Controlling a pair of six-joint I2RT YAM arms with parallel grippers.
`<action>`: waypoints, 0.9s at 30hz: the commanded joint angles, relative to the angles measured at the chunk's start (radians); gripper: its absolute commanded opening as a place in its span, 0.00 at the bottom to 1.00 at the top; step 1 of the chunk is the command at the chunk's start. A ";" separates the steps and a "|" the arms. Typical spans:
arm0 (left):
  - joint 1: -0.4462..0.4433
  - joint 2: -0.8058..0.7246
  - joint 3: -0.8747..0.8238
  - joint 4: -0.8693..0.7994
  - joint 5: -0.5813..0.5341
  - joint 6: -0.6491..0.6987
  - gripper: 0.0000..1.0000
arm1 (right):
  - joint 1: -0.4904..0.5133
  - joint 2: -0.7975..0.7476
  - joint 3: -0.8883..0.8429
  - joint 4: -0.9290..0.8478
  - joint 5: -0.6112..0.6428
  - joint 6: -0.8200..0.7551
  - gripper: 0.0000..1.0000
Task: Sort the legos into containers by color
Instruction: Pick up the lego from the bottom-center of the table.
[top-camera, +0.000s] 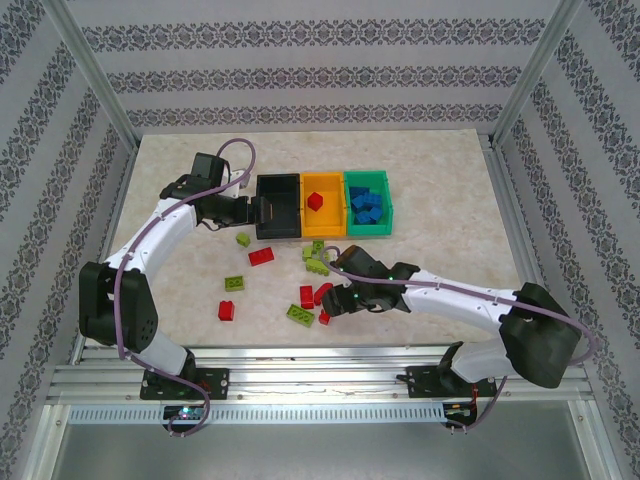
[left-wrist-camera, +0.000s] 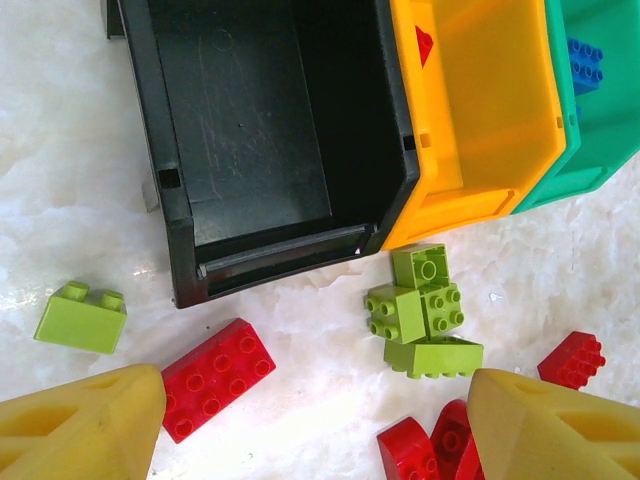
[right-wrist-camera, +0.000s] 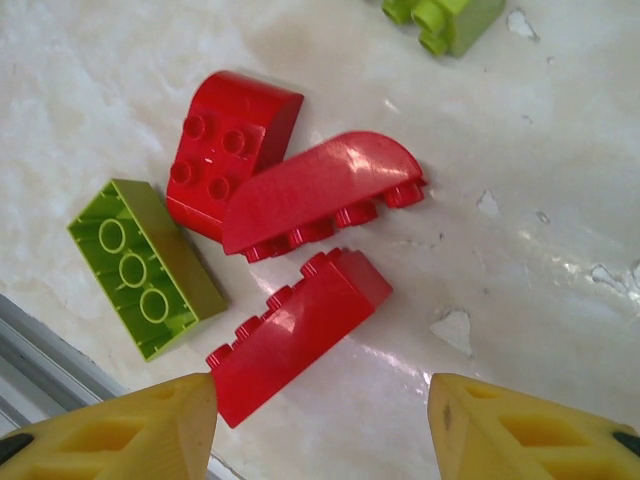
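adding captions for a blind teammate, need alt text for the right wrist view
Three red legos lie clustered on a pale marbled table, just beyond the right gripper, whose yellow fingers stand open at the bottom edge. A lime green lego lies underside up to their left, and a second green lego peeks in at the top edge.

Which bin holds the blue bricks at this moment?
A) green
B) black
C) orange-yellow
A: the blue bricks lie inside the green bin, while the orange-yellow bin holds a single red brick.
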 joint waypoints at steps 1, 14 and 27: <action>0.008 -0.031 -0.013 0.006 -0.015 0.019 0.80 | 0.018 -0.028 -0.013 -0.019 0.037 0.037 0.59; 0.008 -0.008 -0.009 -0.001 -0.032 0.028 0.80 | 0.031 0.033 0.018 0.024 0.031 0.030 0.60; 0.007 -0.011 -0.013 0.008 -0.020 0.022 0.80 | 0.078 0.174 0.079 0.056 0.026 0.038 0.61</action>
